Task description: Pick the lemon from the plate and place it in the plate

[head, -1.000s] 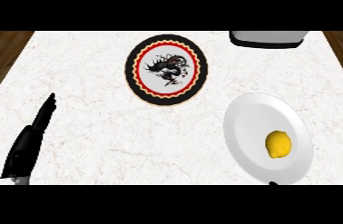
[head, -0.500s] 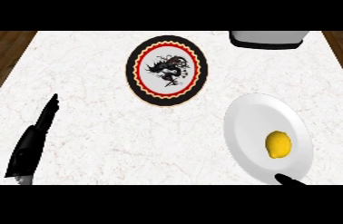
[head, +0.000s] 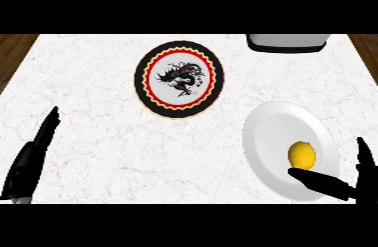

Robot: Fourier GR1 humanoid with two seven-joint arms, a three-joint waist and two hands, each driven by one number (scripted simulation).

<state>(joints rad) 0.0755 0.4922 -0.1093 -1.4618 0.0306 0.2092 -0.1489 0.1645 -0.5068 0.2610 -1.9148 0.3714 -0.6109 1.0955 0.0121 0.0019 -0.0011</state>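
A yellow lemon (head: 301,154) lies on the plain white plate (head: 275,131) at the right of the counter. My right hand (head: 334,186) comes up from the lower right corner, open, with one finger stretched over the plate's near rim just below the lemon and another finger upright at the frame's right edge. It does not touch the lemon. A second plate (head: 178,78) with a black rim, red ring and dark dragon drawing sits at the upper middle. My left hand (head: 31,161) rests open at the lower left, fingers pointing up.
A grey and white appliance (head: 286,42) stands at the counter's back right edge. Brown wood shows past the white marble counter's left and right ends.
My right hand has risen into view from the lower right and now reaches over the white plate's near rim toward the lemon. The left hand has shifted slightly.
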